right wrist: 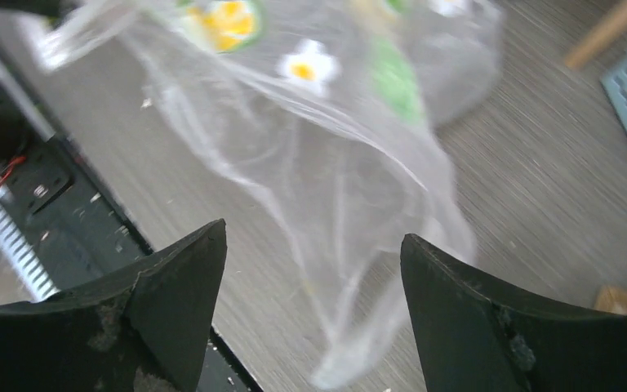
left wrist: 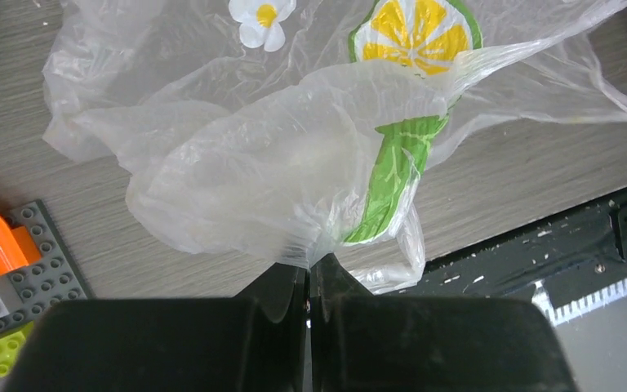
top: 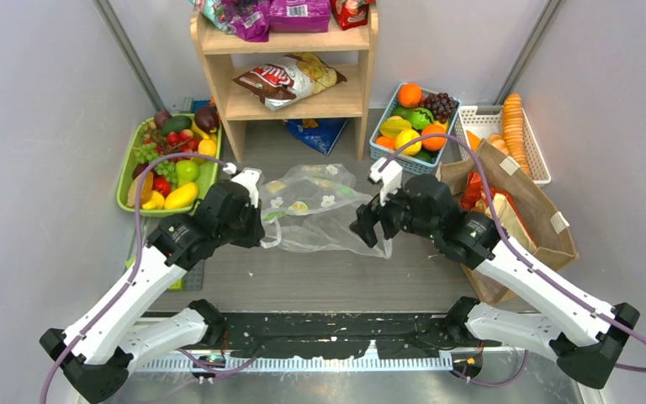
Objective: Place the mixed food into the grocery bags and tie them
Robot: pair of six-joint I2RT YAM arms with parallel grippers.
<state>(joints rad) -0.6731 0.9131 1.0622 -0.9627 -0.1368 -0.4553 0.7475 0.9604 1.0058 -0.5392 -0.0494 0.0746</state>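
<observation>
Clear bag (top: 311, 215) is seen crumpled on bench (top: 336, 273), one edge pinched in closed L gripper (left wrist: 309, 268); R gripper (right wrist: 312, 235) is spread wide, nothing gripped. Thin film may be torn if tugged one-sided

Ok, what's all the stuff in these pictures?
plastic bag: one, clear with flower prints, table middle
brown bag: one, tan, right side
green basket: one, left, full of fruit
blue basket: one, right of shelf, more fruit inside
white basket: one, far right
shelf: one, wooden, back
snack packets: several, purple, red, brown-white, on shelf
toy bricks: few, grey and orange, left
left gripper: one, black, shut on plastic bag
right gripper: one, black, open at the bag's right
</observation>
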